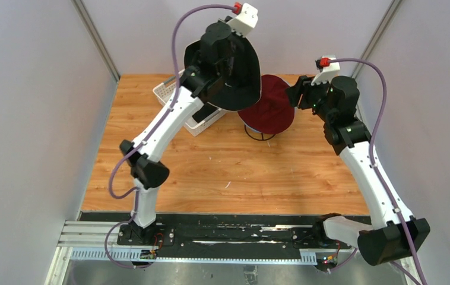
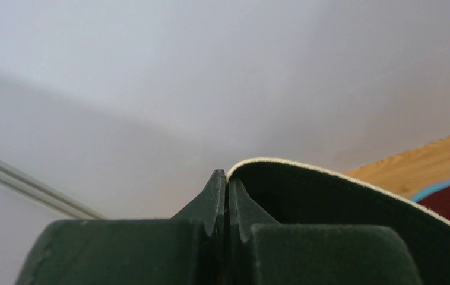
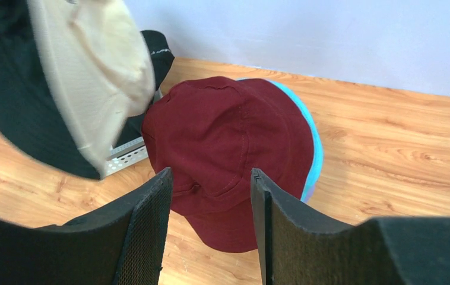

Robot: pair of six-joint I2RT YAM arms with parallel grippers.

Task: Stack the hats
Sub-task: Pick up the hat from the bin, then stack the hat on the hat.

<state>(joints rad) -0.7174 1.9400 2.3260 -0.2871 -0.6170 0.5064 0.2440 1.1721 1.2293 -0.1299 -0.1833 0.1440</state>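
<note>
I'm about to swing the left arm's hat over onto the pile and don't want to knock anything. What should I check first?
1. Left gripper shut on the black hat at its brim: ok.
2. Black hat clear of the table: ok.
3. Black hat centred over the dark red hat: not ok, it hangs off toward the left arm's side.
4. Dark red hat seated over the teal hat: ok.
5. Right gripper open and empty: ok.
6. Right gripper clear of the dark red hat: cannot tell, it sits close at that hat's side.
</note>
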